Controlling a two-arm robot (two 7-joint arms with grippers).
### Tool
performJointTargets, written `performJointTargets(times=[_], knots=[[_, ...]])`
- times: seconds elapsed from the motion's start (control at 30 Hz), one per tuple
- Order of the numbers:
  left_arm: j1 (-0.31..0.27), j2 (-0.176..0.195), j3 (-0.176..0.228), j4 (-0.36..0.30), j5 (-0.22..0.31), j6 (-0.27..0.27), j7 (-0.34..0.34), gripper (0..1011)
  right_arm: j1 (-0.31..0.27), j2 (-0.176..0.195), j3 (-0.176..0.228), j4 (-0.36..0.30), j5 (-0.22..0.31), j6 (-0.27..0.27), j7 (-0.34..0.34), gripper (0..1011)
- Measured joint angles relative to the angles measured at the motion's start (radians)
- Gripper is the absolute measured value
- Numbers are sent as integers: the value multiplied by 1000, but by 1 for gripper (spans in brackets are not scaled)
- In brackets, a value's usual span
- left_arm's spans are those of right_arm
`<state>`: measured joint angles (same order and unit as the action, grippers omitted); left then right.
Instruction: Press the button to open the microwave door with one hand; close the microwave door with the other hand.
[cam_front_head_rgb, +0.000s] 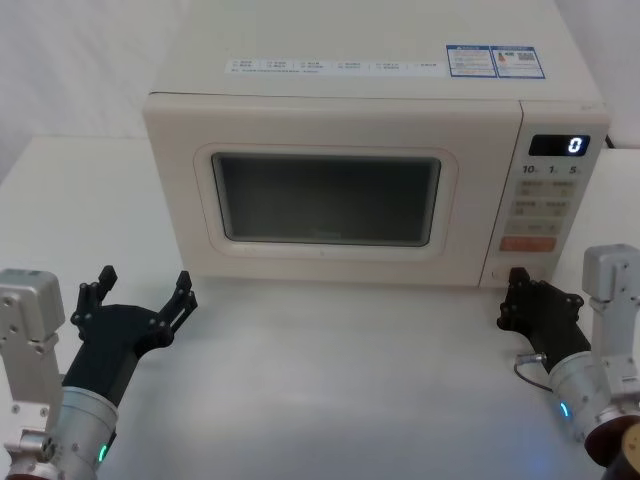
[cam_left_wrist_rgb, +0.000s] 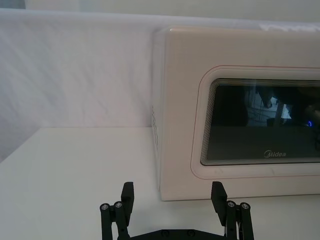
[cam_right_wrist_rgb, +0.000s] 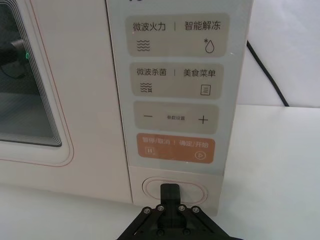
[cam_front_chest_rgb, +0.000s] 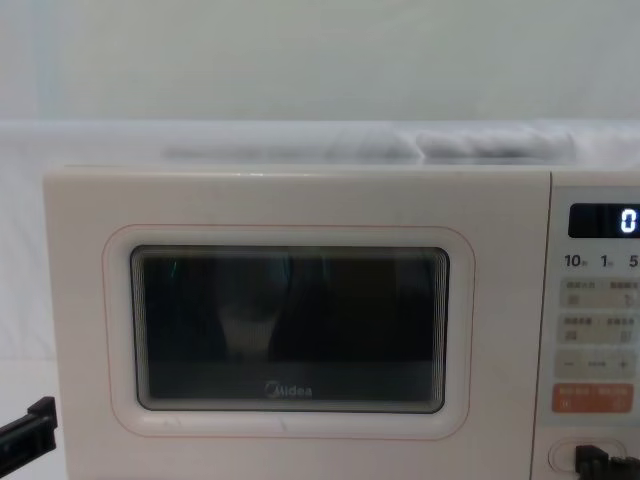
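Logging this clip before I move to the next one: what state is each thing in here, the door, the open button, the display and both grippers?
microwave door: shut, flush with the body.
button: right gripper's tip is at it; cannot tell if pressed in.
display: lit, showing 0.
left gripper: open, hovering over the table in front of the door's lower left corner, touching nothing.
right gripper: shut, fingers together at the button.

Bright, even light; soft reflections on the microwave door (cam_front_chest_rgb: 290, 330) window.
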<state>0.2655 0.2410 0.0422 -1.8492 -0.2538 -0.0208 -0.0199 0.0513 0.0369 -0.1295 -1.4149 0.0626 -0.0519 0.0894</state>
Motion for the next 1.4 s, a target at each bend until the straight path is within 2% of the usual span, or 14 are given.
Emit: performJointTargets(times=[0.57,1.03,1.4], knots=[[0,0,0,0,0,0,0,1007,17,-9,5,19,-11,-3,-8,0],[0,0,0,0,0,0,0,1007,60,-23,9,75,-13,-20,-12,0],[0,0,0,0,0,0,0,1007,74,-31,10,95,-13,-28,-13,0]])
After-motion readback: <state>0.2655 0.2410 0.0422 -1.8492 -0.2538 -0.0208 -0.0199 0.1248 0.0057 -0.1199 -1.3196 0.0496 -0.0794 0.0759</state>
